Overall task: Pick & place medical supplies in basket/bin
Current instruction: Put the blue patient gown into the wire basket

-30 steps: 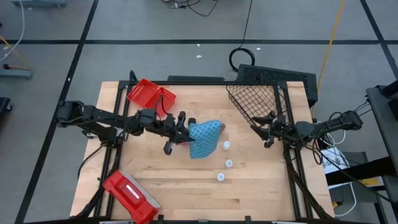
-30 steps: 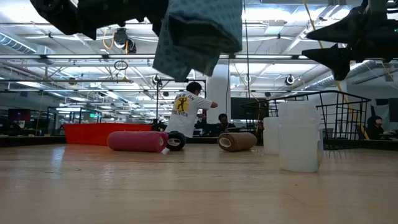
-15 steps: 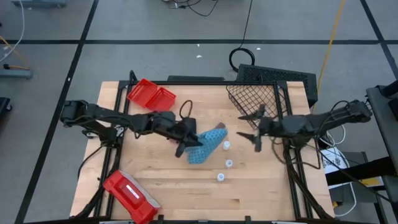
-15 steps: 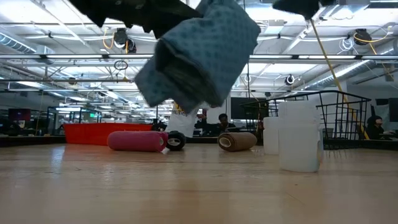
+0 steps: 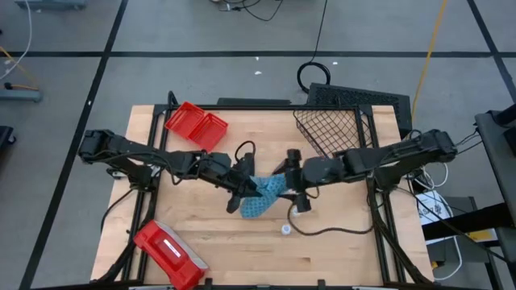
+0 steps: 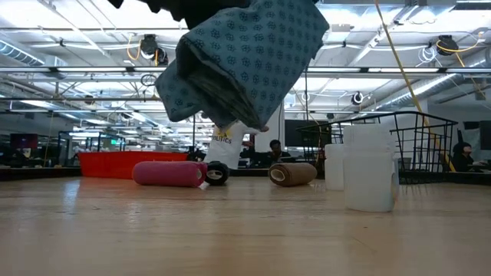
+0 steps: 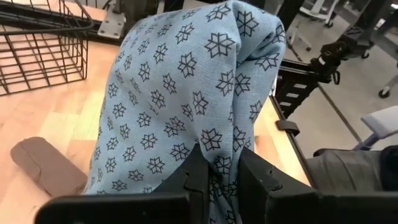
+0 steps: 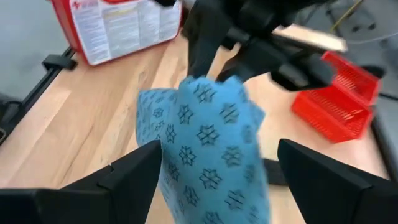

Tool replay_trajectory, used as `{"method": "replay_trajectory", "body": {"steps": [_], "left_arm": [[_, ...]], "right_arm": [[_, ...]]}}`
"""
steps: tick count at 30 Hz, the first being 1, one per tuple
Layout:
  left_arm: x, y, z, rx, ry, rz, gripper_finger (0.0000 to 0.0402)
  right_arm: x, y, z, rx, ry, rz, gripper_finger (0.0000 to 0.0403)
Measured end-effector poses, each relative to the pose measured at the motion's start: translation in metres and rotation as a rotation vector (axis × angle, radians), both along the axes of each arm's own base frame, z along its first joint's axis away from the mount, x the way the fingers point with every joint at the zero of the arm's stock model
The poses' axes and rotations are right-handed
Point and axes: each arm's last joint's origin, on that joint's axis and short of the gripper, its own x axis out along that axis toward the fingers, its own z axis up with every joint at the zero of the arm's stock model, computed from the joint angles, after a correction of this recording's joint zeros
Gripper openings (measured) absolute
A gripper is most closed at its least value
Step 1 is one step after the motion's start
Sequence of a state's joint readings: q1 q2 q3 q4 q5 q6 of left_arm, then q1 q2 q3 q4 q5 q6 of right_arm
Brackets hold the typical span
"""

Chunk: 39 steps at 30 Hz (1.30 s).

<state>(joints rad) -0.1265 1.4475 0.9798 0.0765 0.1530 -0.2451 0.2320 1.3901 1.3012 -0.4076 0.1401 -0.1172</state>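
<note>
Holding the blue cloth pad (image 5: 266,195) up over the middle of the table.
Pinched tight in the left gripper (image 5: 251,187); sitting between the wide-apart fingers of the right gripper (image 5: 292,179).

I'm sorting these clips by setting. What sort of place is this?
Probably a robotics lab in a large open industrial hall: a wooden table with two arms mounted, exposed ceiling lights, and people at workstations behind.

My wooden table (image 5: 339,242) carried the red bin (image 5: 196,123) far left, the mesh basket (image 5: 333,129) far right, the red case (image 5: 168,251) near left.
</note>
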Motion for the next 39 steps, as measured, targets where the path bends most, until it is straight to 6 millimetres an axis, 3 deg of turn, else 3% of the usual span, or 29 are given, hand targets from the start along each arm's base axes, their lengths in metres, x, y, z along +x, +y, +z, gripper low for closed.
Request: {"method": "replay_trajectory", "body": {"steps": [9, 13, 18, 23, 26, 28, 32, 39], "left_arm": [[0.000, -0.004, 0.000, 0.002, -0.001, 0.002, 0.0048], [0.000, -0.004, 0.000, -0.014, 0.005, 0.009, 0.0048], [0.000, -0.004, 0.000, -0.017, 0.003, 0.011, 0.0048], [0.000, -0.004, 0.000, -0.012, 0.000, 0.013, 0.0077], [-0.001, -0.002, 0.003, -0.014, -0.004, 0.022, 0.0122], [-0.006, 0.001, 0.014, -0.040, -0.007, 0.040, 0.0148], [-0.026, 0.010, 0.056, -0.083, -0.089, 0.074, 0.0185], [-0.070, 0.017, 0.100, -0.009, -0.264, 0.120, 0.0210]], "right_arm": [[0.023, 0.001, -0.030, -0.021, 0.095, 0.027, 0.0307], [0.025, 0.002, -0.033, -0.053, 0.105, 0.051, 0.0281], [0.024, 0.001, -0.031, -0.053, 0.102, 0.051, 0.0202], [0.022, 0.003, -0.031, -0.027, 0.114, 0.125, 0.0077], [0.020, 0.003, -0.034, -0.024, 0.152, 0.171, 0.0072], [0.018, 0.004, -0.036, -0.028, 0.175, 0.169, 0.0072], [0.010, 0.002, -0.034, -0.039, 0.215, 0.162, 0.0072], [-0.022, -0.011, -0.006, -0.151, 0.176, 0.016, 0.0072]]}}
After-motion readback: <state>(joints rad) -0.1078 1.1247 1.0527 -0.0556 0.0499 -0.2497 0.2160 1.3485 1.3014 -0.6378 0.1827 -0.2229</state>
